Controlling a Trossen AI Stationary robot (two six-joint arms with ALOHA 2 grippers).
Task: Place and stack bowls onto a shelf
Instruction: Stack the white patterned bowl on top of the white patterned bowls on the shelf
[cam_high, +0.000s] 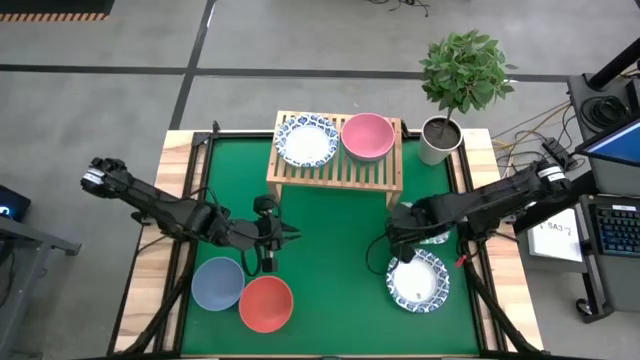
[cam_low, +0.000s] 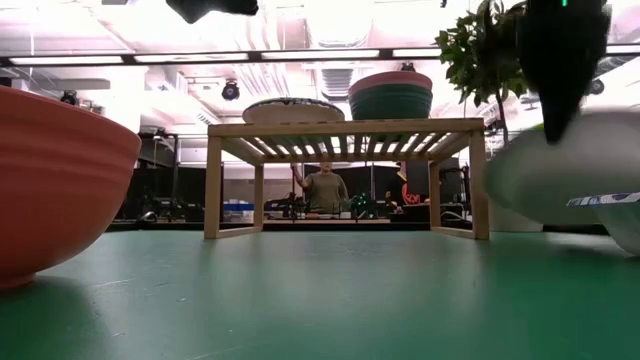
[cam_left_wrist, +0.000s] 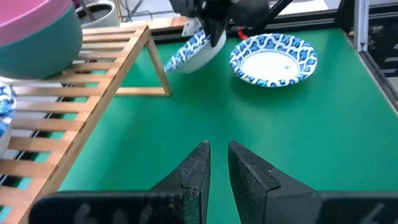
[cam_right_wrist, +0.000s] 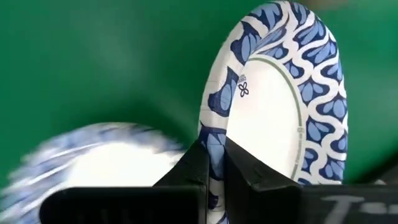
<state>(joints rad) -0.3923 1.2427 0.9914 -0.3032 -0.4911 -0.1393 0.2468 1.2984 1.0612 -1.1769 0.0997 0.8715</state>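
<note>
High view showed the shelf standing at the far middle of the green counter, its long axis running left to right. On its slatted top sat a white bowl with a blue patterned rim at the left and, just beside it, a pink bowl nested in a dark green bowl, as the low view made plain. Both faced mouth up.

The right gripper hung over the right side of the counter, between the shelf and the near edge. Its jaws were clenched on the rim of a patterned bowl, which the right wrist view showed tipped on edge, its hollow turned sideways rather than upward. The left wrist view showed the same bowl tilted and clear of the counter, near the shelf's right leg. Just below it another patterned bowl lay flat on the counter, mouth up.

The left gripper hovered over the left middle of the counter, pointing toward the right arm, its jaws nearly closed with a thin gap and holding nothing. Near it, at the front left, a blue-grey bowl and a red bowl rested mouth up, touching each other. A potted plant stood at the far right corner, beside the shelf.
</note>
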